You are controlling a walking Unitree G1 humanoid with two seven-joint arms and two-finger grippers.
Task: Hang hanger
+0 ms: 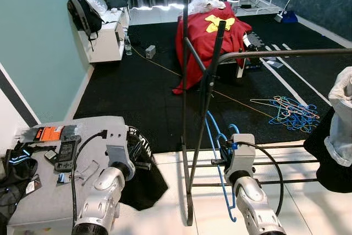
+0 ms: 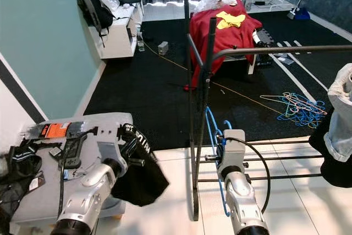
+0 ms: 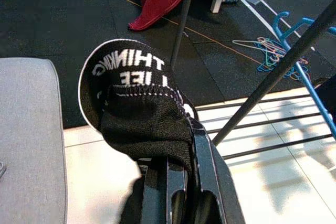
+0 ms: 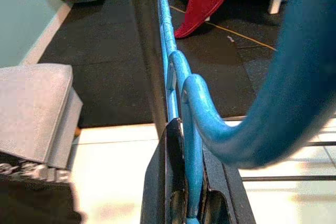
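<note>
My right gripper [image 1: 226, 148] is shut on a blue plastic hanger [image 1: 216, 136], which stands edge-on between the fingers [image 4: 185, 182] and rises beside the black rack's upright post [image 1: 204, 100]. The rack's horizontal rail [image 1: 286, 53] runs to the right, above the hanger. My left gripper [image 3: 176, 169] is shut on a black garment with white lettering [image 3: 134, 103]. That garment hangs in the air beside the right edge of the grey table [image 1: 47, 199], left of the rack's base.
A light garment [image 1: 342, 116] and a dark one [image 1: 330, 160] hang at the rail's right end. Several coloured hangers [image 1: 291, 113] lie on the black floor beyond. A red-draped bed [image 1: 206, 37] and a white cabinet [image 1: 107, 39] stand further back. Small items clutter the grey table.
</note>
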